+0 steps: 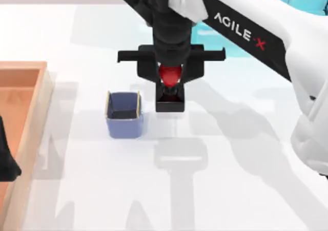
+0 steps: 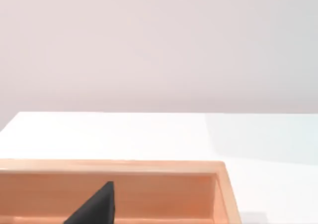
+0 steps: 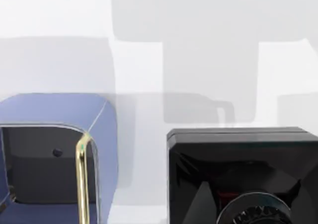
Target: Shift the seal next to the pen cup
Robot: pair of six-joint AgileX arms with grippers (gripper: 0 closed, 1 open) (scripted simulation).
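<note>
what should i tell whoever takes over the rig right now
Right end effector: over the table's middle, around the red knob of the black-based seal; whether it grips is unclear.
Left end effector: parked over the orange wooden tray at the table's left.
Seal is above the table, just right of the square blue-purple pen cup, a narrow gap between.
Right arm still to do: release if held, and withdraw.

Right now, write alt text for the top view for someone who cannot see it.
The right gripper holds the seal by its red knob, black base just right of the pen cup with a small gap. An orange tray lies at the table's left.
</note>
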